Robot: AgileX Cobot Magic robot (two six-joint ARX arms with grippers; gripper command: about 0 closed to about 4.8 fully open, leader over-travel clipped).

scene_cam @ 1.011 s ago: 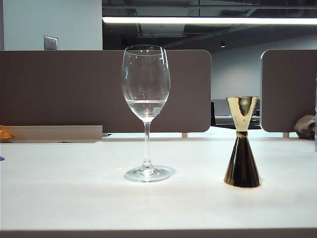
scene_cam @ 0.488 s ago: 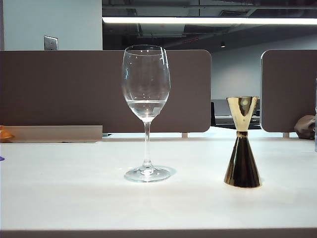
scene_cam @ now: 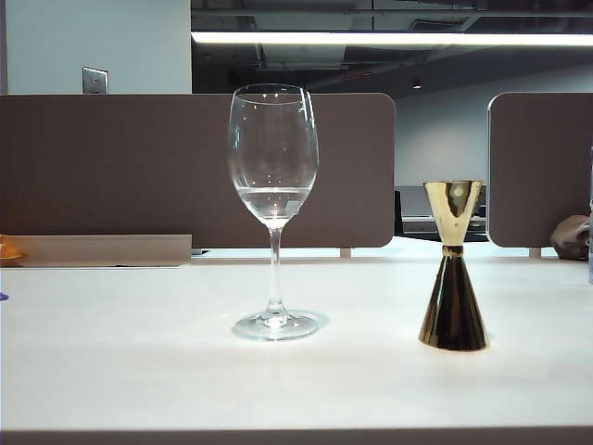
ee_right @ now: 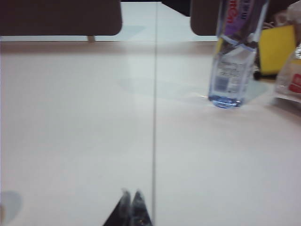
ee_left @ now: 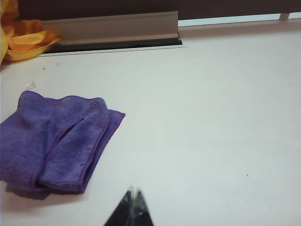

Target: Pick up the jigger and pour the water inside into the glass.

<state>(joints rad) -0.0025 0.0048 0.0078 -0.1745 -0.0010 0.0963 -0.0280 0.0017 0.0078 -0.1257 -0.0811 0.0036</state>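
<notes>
Jaws, left gripper (ee_left: 132, 197): pressed together, tips meeting in a point, holding nothing; poised over bare table (ee_left: 211, 117) near a folded purple cloth (ee_left: 54, 141), with an orange cloth (ee_left: 23, 40) at the far edge.

Jaws, right gripper (ee_right: 131, 200): likewise pressed together and empty; poised over bare table, a clear plastic water bottle (ee_right: 233, 52) and a yellow sponge (ee_right: 277, 49) standing farther off.

Jigger (scene_cam: 453, 269): gold metal, hourglass form, upright on the table at right of the exterior view, well apart from the glass. Judged rigid, fairly light, polished and so slippery. The narrow waist is the natural hold: the cones above and below would stop it sliding through the pads. Must be kept level until over the glass. Its contents cannot be seen from this angle.

Glass (scene_cam: 273, 209): stemmed wine glass, upright, left of the jigger and near the scene's centre. Thin-walled, fragile, top-heavy on a slim stem; easily tipped by a knock. Water (scene_cam: 272, 199) already lies low in the bowl.

Relation to jaws: neither jigger nor glass appears in either wrist view, and neither gripper appears in the exterior view, so both jaws are judged well apart from the jigger. The right gripper is probably the better placed to reach it, and would need to spread first.
</notes>
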